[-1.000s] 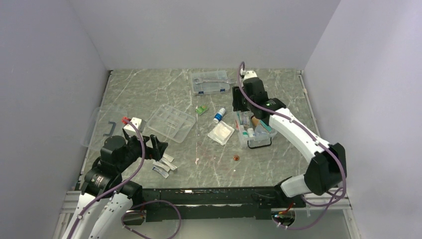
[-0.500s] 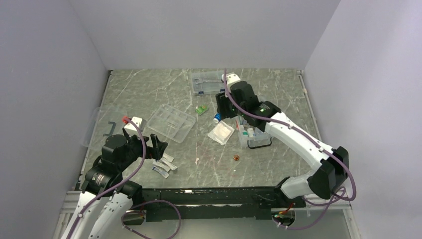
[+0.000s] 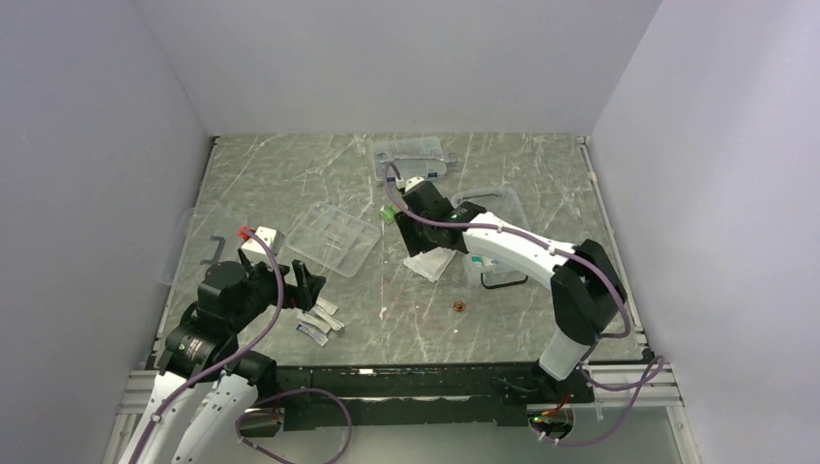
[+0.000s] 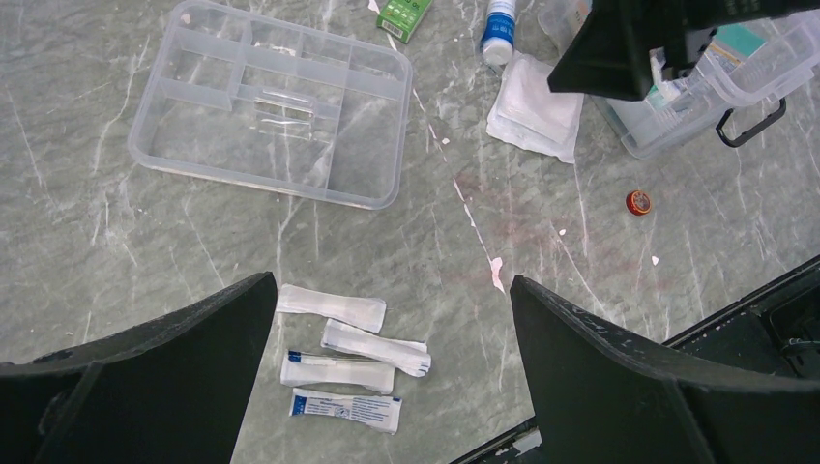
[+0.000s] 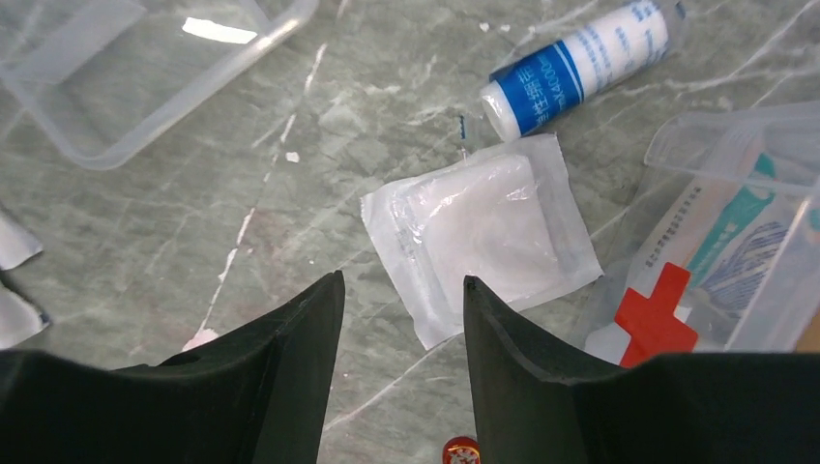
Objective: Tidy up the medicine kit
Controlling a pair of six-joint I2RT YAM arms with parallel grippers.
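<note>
White gauze packet (image 5: 481, 232) lies on the counter (image 5: 290, 193) below the half-open, empty right fingers (image 5: 280, 377). Left fingers (image 4: 619, 387) gape wide, holding nothing.

Right pincer (image 5: 401, 285) shifted, seemingly over gauze (image 5: 483, 232)

Bright, even overhead light; soft shadows.
All views sharp; one white glare patch on the clear tray (image 5: 218, 29).

The grey marbled table (image 3: 290, 184) carries a clear divided tray (image 3: 334, 238), a black-handled lid (image 3: 193, 242), a red-cross box (image 5: 655, 314), a gauze packet (image 5: 479, 242), a toppled blue-labelled bottle (image 5: 577, 68), four slim packets (image 4: 343, 358), a green carton (image 4: 403, 17), a red cap (image 4: 636, 202) and a blue-latched case (image 3: 396, 155).
</note>
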